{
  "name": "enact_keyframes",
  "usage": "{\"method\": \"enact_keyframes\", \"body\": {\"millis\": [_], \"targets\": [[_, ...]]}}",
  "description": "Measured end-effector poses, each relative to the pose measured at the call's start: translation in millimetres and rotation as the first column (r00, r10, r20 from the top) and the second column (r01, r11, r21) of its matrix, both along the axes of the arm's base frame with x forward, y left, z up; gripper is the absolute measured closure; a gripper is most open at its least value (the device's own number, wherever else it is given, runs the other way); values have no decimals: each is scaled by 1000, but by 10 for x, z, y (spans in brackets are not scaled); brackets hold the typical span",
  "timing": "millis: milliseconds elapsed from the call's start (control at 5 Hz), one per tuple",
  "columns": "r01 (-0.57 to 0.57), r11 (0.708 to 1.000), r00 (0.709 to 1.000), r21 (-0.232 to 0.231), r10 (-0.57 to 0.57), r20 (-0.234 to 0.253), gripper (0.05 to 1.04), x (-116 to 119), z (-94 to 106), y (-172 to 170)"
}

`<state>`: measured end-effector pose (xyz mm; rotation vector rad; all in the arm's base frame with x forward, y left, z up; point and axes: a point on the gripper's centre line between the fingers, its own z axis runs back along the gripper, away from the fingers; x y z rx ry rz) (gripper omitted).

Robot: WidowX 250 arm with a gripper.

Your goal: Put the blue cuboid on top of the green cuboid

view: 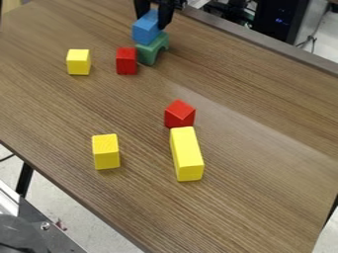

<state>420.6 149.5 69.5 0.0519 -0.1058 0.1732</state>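
Blue block (147, 30) over green arch (144, 54) is a narrow perch, and my main worry is the letting go: if the block's underside is a little tilted or off centre, it could tip over the arch's edge once my grip loosens. I can't make out for certain whether the arch bears its full weight, so opening too high might let it drop and bounce askew, while pressing lower might make the arch skid on the smooth table (251, 118). Opening unevenly is another danger, since one finger could nudge the block sideways or drag it along as I rise; a straight, slow lift after an even release seems the safest way out. Just beside the arch stands a red block (127, 62), whether touching it I cannot tell, and a sideways slip could knock the arch against it. As for where things lie, my gripper (155, 17) hangs down at the far edge of the table, and I judge it closed on the blue block, with a finger at either side and the block's near face sticking out toward the camera. The block is directly below my wrist, between the fingertips, and the arch is right underneath it, lower than my fingers, so the stack looks made and only the release and retreat seem left to do
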Motion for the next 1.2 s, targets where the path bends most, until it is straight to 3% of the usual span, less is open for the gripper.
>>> {"method": "enact_keyframes", "body": {"millis": [1000,1200], "targets": [[0,1000,1000,-5,0,6,516,-19,-3,-147],[3,1000,1000,-6,-3,7,465,-12,-3,-162]]}}
